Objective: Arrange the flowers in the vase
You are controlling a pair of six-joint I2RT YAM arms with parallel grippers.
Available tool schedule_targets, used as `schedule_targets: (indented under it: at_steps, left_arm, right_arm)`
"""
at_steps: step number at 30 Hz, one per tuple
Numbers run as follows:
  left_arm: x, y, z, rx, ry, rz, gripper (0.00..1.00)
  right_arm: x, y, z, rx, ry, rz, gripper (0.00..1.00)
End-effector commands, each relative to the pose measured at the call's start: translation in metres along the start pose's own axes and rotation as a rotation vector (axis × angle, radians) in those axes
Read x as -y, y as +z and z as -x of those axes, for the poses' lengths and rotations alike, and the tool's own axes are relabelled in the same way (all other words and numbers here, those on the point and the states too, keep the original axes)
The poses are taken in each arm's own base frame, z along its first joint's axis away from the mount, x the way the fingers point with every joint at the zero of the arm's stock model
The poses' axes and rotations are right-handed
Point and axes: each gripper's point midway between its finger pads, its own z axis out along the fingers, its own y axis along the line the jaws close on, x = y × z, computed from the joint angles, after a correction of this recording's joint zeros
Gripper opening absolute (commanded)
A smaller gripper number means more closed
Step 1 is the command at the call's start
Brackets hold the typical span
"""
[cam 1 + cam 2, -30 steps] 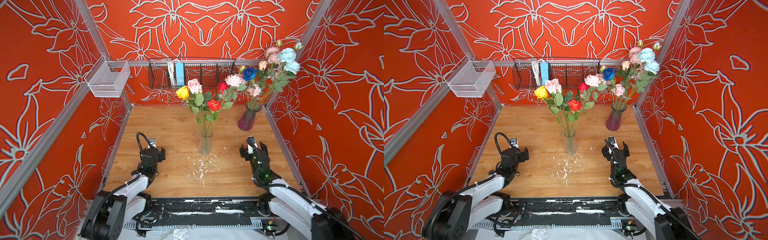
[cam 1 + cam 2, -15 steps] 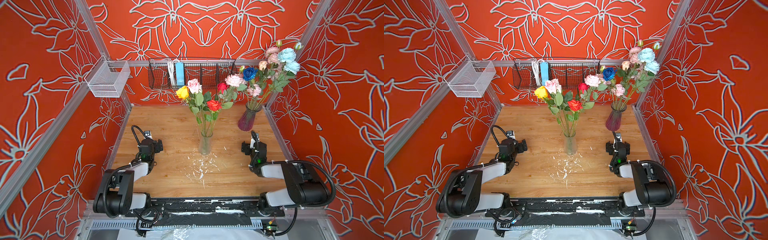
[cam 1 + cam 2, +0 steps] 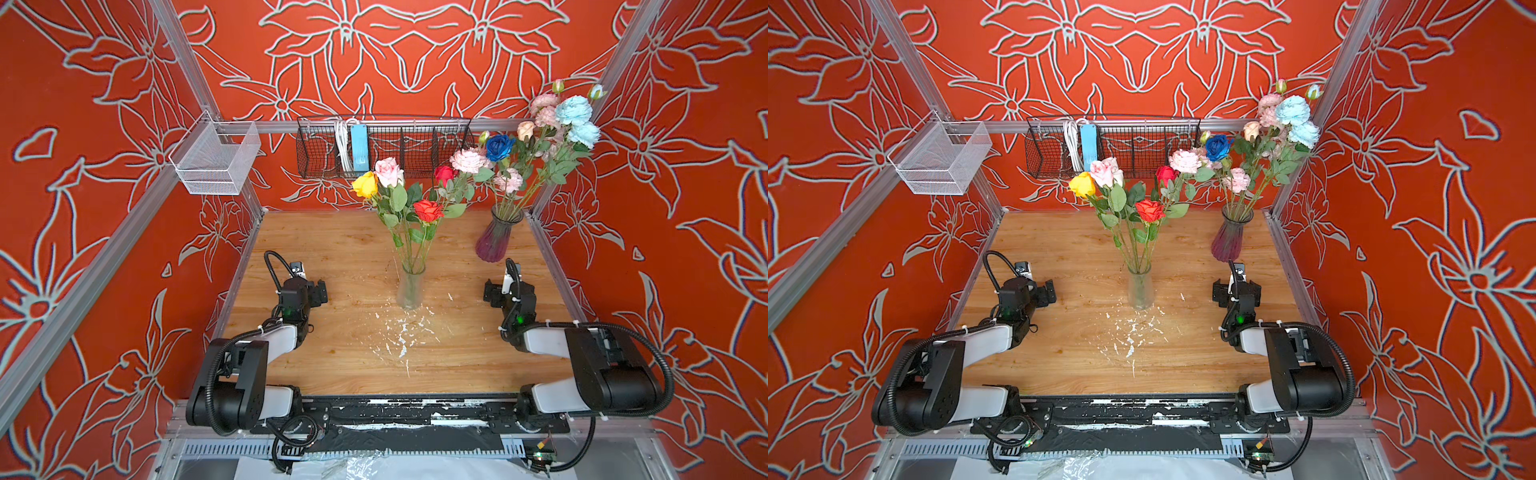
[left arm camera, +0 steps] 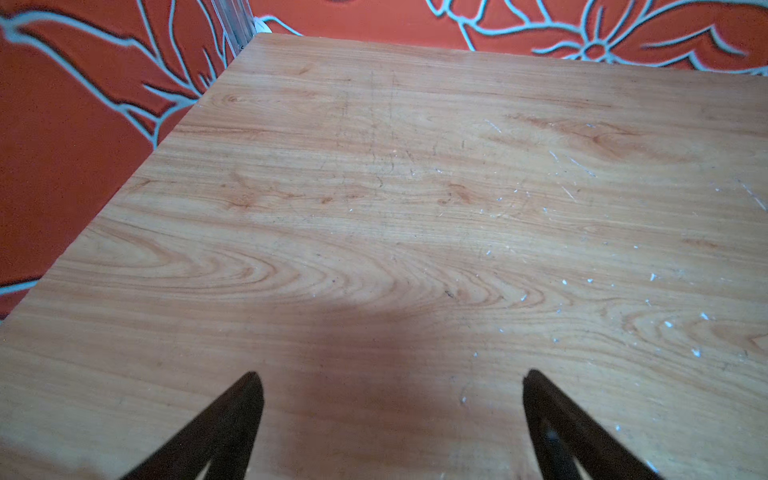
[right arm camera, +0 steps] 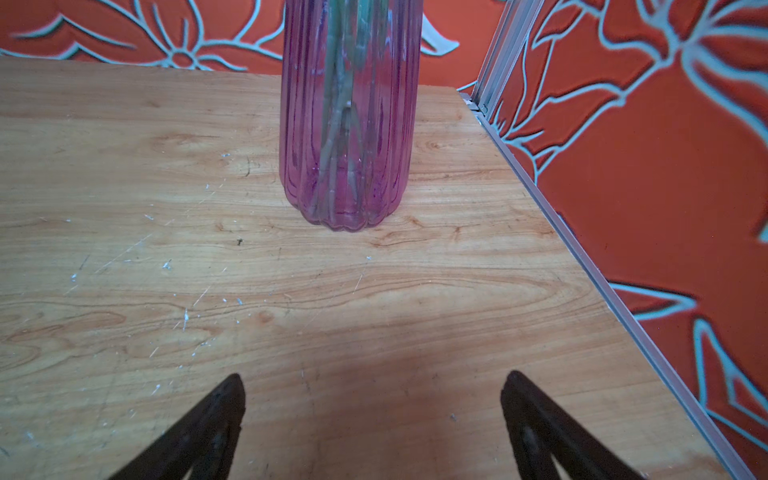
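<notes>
Flowers (image 3: 573,110) seemingly left to move stand near-upright in the purple vase (image 5: 347,124), close at 12 o'clock from the right hand (image 5: 374,380), which gapes wide and empty like the farther left hand (image 4: 390,378); the clear vase (image 3: 410,286) waits at its 9 o'clock.

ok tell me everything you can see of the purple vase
The purple vase is translucent ribbed glass, by its look: a rounded body narrowing to a flared rim. It stands upright on the wooden table, in the far right corner. Green stems show through it and flowers rise from its mouth. Only table and stems touch it; the open right pincer sits short of it.
</notes>
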Motion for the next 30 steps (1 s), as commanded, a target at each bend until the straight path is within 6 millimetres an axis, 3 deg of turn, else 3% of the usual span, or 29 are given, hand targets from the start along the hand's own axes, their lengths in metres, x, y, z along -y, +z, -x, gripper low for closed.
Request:
schedule_targets:
  at_steps: [1, 8, 30]
  left_arm:
    - [0.0, -0.001, 0.002, 0.005, -0.013, -0.005, 0.97]
    - [0.011, 0.001, 0.003, -0.007, 0.017, -0.063, 0.97]
    - [0.011, 0.0, 0.002, -0.007, 0.018, -0.063, 0.97]
  right_arm:
    - [-0.004, 0.001, 0.01, 0.023, 0.018, 0.016, 0.98]
    - [-0.004, 0.001, 0.01, 0.019, 0.015, 0.016, 0.97]
    - [-0.004, 0.0, 0.01, 0.02, 0.015, 0.015, 0.97]
